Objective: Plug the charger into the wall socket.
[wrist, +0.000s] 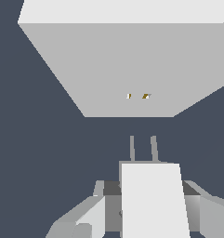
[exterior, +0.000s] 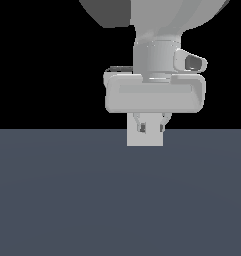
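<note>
The bench (exterior: 52, 200) is dark blue-grey, with black behind it. The robot's jaws are clenched on the charger (wrist: 153, 200), one on each side of the small white block. Its two thin prongs (wrist: 142, 148) point at the wall socket (wrist: 127, 69) (a big flat plate with two tiny yellow holes (wrist: 137, 96)). The prongs are near the plate, not touching it.
</note>
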You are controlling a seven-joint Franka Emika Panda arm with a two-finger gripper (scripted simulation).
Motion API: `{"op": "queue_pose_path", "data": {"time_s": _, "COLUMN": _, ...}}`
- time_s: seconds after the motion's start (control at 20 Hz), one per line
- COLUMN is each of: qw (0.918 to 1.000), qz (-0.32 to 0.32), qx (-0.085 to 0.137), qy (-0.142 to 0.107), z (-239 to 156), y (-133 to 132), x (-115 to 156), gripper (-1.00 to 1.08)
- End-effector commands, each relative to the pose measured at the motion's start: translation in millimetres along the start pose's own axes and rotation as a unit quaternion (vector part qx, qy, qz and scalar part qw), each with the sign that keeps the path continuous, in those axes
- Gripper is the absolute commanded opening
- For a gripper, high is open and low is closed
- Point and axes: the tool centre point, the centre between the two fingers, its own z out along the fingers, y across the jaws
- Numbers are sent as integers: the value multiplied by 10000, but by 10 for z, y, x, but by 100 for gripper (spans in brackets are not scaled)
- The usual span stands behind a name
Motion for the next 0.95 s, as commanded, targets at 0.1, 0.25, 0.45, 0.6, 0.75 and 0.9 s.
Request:
{"op": "queue_pose_path", "data": {"time_s": 0.1, "qw": 10000, "qz": -1, "qx": 0, "qy": 2, "z": 29, "y": -2, "x": 106, "gripper": -100}}
{"op": "queue_pose_path", "data": {"time_s": 0.25, "qw": 10000, "qz": -1, "qx": -1, "qy": 0, "z": 65, "y": -2, "x": 218, "gripper": -100}}
{"op": "queue_pose_path", "data": {"time_s": 0.45, "qw": 10000, "qz": -1, "qx": -1, "qy": 0, "z": 103, "y": -2, "x": 349, "gripper": -100}}
{"op": "queue_pose_path", "data": {"time_s": 0.6, "qw": 10000, "qz": -3, "qx": 0, "qy": -2, "z": 123, "y": -4, "x": 409, "gripper": -100}}
{"op": "queue_pose_path", "data": {"time_s": 0.75, "qw": 10000, "qz": -3, "qx": 0, "qy": -2, "z": 131, "y": -2, "x": 438, "gripper": -100}}
{"op": "queue_pose_path", "data": {"time_s": 0.9, "qw": 10000, "qz": -5, "qx": 0, "qy": -2, "z": 131, "y": -4, "x": 440, "gripper": -100}}
